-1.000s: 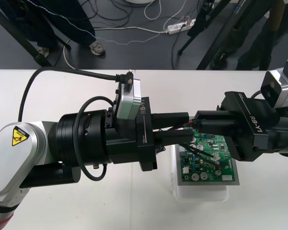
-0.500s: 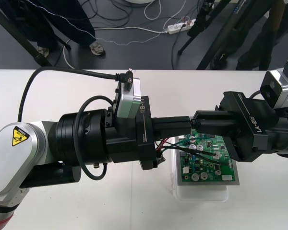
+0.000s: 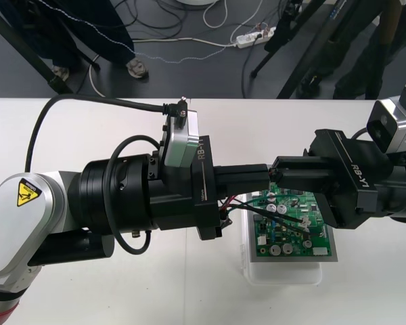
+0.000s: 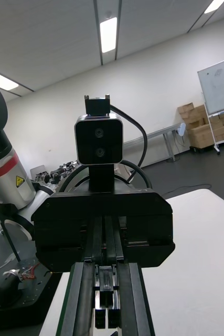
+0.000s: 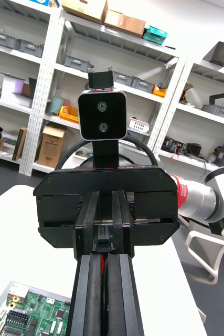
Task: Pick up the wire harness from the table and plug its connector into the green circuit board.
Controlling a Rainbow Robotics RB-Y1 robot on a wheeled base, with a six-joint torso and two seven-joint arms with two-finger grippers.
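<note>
Your left tool (image 3: 262, 175) reaches in from the left and your right tool (image 3: 283, 173) from the right. They meet tip to tip above the far edge of the green circuit board (image 3: 294, 233), which sits on its white base (image 3: 284, 272) on the table (image 3: 155, 291). Both tools are narrow. In each wrist view that arm's own fingers (image 5: 88, 294) (image 4: 132, 299) stand close together near the middle, facing the other tool. Your left tool's fingers have wires of the harness pinched between them. The wire harness (image 3: 260, 210) hangs just under the left tool's fingers. Its red wires loop beside the board's left edge, and its black wires trail across the board's top towards the right. Its plug cannot be made out.
</note>
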